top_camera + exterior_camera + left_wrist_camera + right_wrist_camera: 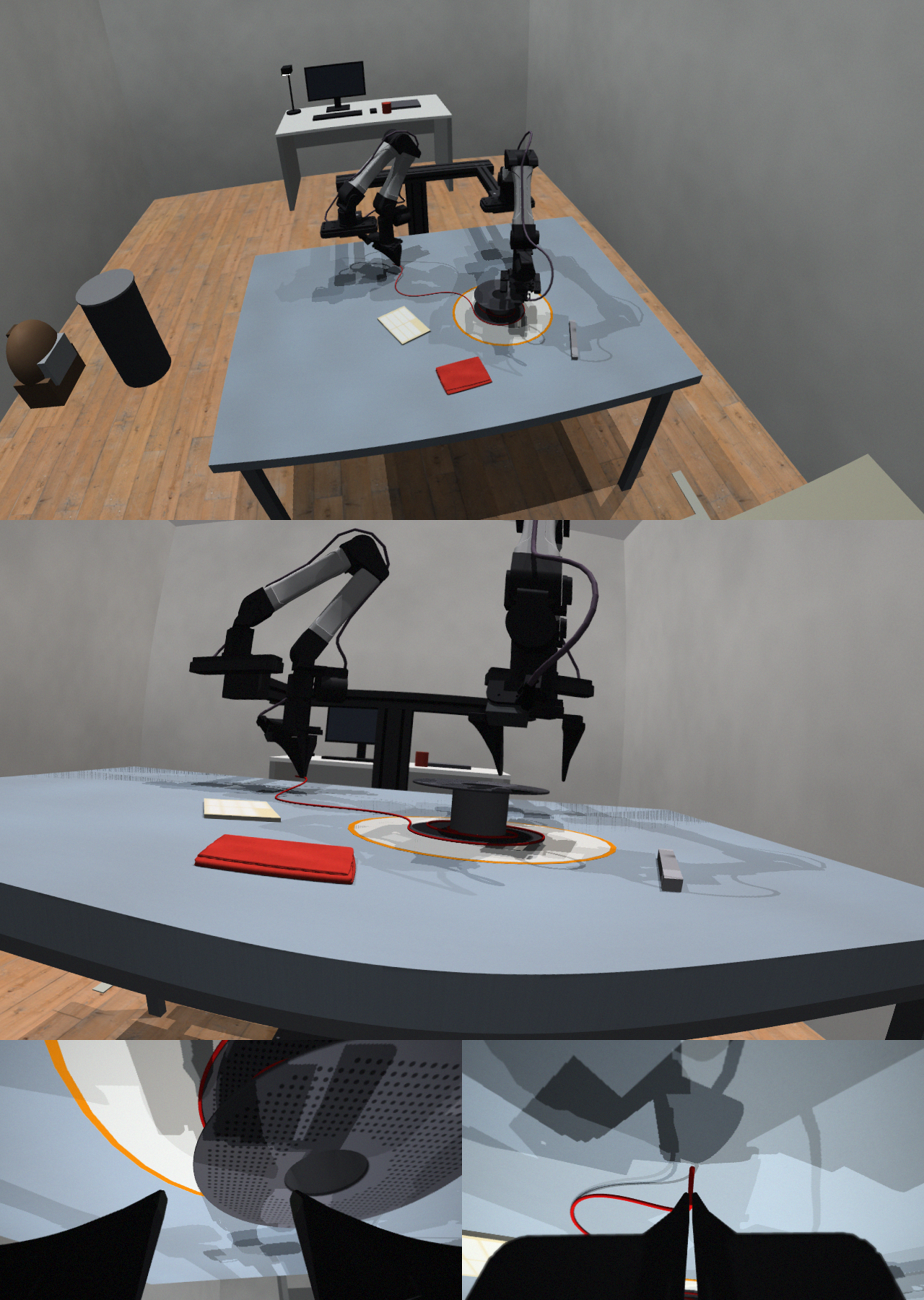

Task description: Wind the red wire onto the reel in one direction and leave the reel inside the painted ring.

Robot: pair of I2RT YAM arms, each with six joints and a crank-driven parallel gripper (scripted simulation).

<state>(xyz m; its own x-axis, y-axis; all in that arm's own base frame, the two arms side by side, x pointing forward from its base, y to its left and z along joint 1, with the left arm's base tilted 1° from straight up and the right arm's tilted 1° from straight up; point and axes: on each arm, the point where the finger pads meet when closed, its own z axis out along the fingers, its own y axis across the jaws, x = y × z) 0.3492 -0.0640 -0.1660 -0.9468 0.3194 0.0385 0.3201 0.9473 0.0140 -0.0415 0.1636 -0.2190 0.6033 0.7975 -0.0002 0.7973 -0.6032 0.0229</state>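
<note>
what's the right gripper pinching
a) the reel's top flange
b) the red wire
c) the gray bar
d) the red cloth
b, the red wire runs between the closed fingertips of the right gripper.

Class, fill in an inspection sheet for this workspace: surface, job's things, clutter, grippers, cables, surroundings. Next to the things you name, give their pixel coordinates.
Surface: blue-grey table [310,401] [452,934]; no spill or damage seen.
Job's things: reel [496,295] [479,814] [245,1184] flat inside painted ring [455,323] [611,851] [115,1144]; red wire [426,295] [336,806] [199,1106] [603,1196] partly unwound.
Clutter: red cloth [463,375] [277,859], pale tile [403,324] [240,809] [473,1254], grey bar [572,340] [670,871]; none touches reel or wire.
Grippers: left [532,777] [229,1193] open above reel; right [399,265] [302,776] [691,1195] shut on wire.
Cables: arm cables looped along both arms.
Surroundings: desk [362,123] with monitor [335,81]; people: nothing seen.
</note>
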